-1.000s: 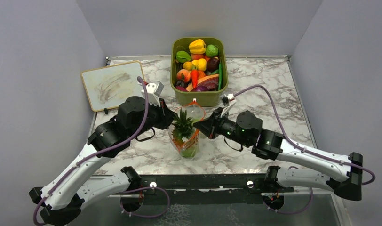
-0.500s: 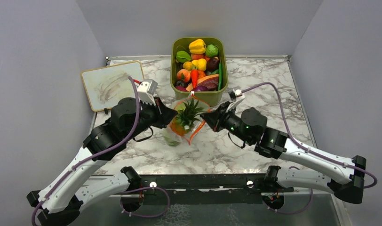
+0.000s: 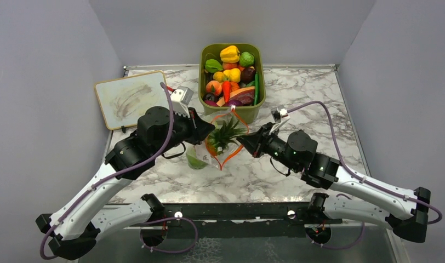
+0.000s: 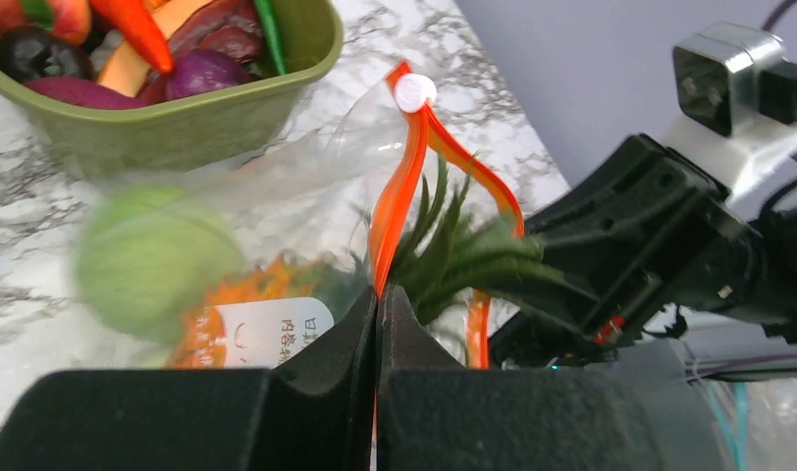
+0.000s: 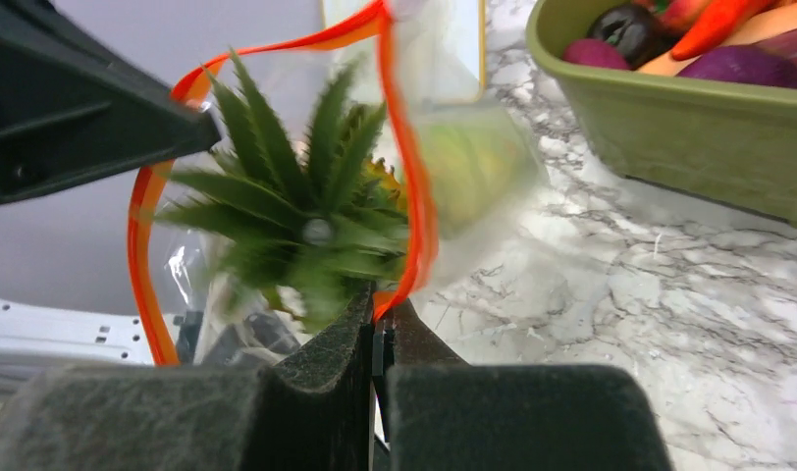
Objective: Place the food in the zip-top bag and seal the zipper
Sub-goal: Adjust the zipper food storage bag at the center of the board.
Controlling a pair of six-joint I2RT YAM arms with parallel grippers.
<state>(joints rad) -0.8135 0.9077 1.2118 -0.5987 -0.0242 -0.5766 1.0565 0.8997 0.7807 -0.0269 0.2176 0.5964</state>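
The zip-top bag (image 3: 214, 148) hangs tilted between both grippers above the marble table (image 3: 319, 109). Its orange-red zipper (image 3: 227, 159) gapes in a loop. My left gripper (image 3: 209, 133) is shut on one side of the strip (image 4: 399, 196), and my right gripper (image 3: 241, 142) is shut on the opposite side (image 5: 414, 211). Inside the bag sits an orange bumpy fruit whose green leafy top (image 5: 301, 206) sticks up through the mouth, with a light-green ball (image 4: 151, 260) lower down. A white label (image 4: 267, 329) shows on the bag and a white slider (image 4: 414, 93) sits at the strip's far end.
An olive-green bin (image 3: 233, 112) heaped with toy produce stands just behind the bag. A small whiteboard (image 3: 130, 98) lies at the back left. Grey walls close in the table on the left, right and back.
Both grippers carried the bag a little back and to the right. The bag leaned a little more, its bottom with the green ball swinging left and its mouth turning toward the right.
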